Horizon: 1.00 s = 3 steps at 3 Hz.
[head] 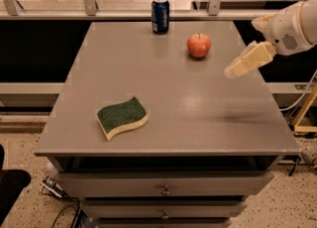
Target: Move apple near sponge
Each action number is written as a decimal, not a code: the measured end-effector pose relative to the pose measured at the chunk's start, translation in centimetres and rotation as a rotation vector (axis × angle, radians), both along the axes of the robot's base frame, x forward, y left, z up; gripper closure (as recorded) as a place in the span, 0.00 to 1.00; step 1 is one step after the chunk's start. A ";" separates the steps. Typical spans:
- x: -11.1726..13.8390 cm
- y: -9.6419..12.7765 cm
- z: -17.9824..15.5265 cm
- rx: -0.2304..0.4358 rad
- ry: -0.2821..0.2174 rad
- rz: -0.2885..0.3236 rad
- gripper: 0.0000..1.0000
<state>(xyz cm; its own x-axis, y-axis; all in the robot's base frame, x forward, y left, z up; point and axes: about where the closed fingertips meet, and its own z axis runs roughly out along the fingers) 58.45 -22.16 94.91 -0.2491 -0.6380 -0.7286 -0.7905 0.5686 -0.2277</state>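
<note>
**Scene layout, L to R**

1. Floor, lower L: dark cables lie beside the cabinet base on speckled flooring.
2. Grey tabletop: flat and square, and it carries three items.
3. Sponge: front-L area of the tabletop, lying flat with the green side up and the pale yellow foam edge facing the front. It touches no other item.
4. Blue can: upright at the rear edge, approx. centre. Whether its top is opened is not discernible.
5. Apple: rear-R area, stem up, resting on the tabletop. It is near the can but apart from it, to the can's R and slightly forward. It is well apart from the sponge, on a diagonal across the surface.
6. Gripper: over the R edge of the tabletop, to the R of the apple and slightly forward of it, with no contact. It angles down and L from the white arm, which enters from the R. It is open. It holds nothing.
7. Far R: a yellow frame stands on the floor beside the cabinet.

**Obstructions**

The surface between apple and sponge is bare. The can stands behind that line.

**Containers**

Drawers sit below the tabletop, fronts shut, with a knob at the centre of each. Contents are not visible.
</note>
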 end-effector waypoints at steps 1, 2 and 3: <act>4.7 2.1 0.2 0.156 -0.108 -0.029 0.00; 6.2 2.0 1.1 0.176 -0.160 -0.066 0.00; 6.1 2.0 1.1 0.175 -0.159 -0.065 0.00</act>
<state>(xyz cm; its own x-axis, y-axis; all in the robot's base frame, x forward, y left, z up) 64.58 -20.14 96.00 -0.1587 -0.4850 -0.8600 -0.7128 0.6590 -0.2401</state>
